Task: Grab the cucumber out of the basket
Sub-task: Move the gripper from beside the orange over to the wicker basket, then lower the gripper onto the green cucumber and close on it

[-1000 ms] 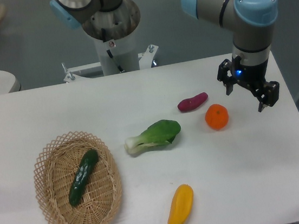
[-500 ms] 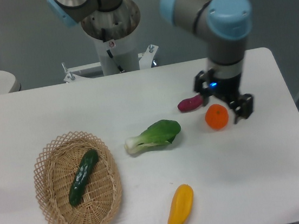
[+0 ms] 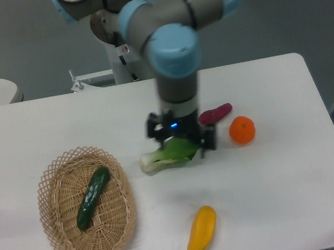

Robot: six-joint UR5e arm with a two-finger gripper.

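Note:
The dark green cucumber (image 3: 92,197) lies slanted inside the tan woven basket (image 3: 64,248) at the table's left front. My gripper (image 3: 181,140) hangs open over the middle of the table, above the bok choy, well to the right of the basket. Nothing is between its fingers (image 3: 209,140). The arm's blue-capped wrist rises straight above it.
A bok choy (image 3: 169,154) lies under the gripper. A purple sweet potato (image 3: 215,113) and an orange (image 3: 241,130) sit to its right. A yellow vegetable (image 3: 201,231) lies near the front edge. The robot base stands behind the table.
The arm has swept left from the table's right side, past the orange, and now hangs over the bok choy. The gripper stays open. No object has moved.

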